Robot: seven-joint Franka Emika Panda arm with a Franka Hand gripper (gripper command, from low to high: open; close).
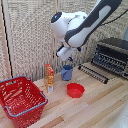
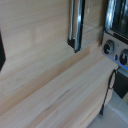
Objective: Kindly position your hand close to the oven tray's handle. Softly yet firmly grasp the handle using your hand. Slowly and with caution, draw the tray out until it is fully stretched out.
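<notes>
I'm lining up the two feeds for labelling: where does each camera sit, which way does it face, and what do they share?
Exterior view: off the arm, facing the table from its front; shows the arm, gripper, basket and oven.
Wrist view: on the wrist, looking down along the table toward the oven; a dark blurred edge may be a finger, otherwise no body part is clear.
Shared: oven, tray, table.

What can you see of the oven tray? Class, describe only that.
The oven tray is a flat dark wire rack of thin parallel bars, metal by its look. It sits inside the oven at the exterior view's right, with the open glass door lying level just above the wooden table. A long thin handle runs along the door's front edge. The hand hangs apart from it, above a blue cup.
</notes>
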